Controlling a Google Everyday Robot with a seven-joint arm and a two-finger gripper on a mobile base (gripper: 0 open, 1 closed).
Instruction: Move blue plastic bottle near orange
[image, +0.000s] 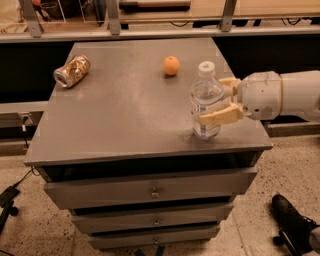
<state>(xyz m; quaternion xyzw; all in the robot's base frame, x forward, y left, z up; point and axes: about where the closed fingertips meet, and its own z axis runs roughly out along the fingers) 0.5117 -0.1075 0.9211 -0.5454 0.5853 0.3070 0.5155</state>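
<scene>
The blue plastic bottle stands upright near the front right corner of the grey cabinet top; it is clear with a white cap and a white-and-blue label. My gripper comes in from the right, its tan fingers closed around the bottle's body, one in front and one behind. The orange lies on the top, farther back and slightly left of the bottle, apart from it.
A crushed gold can lies on its side at the back left of the top. The cabinet has several drawers below. A metal rail runs behind it. A dark shoe is on the floor at the lower right.
</scene>
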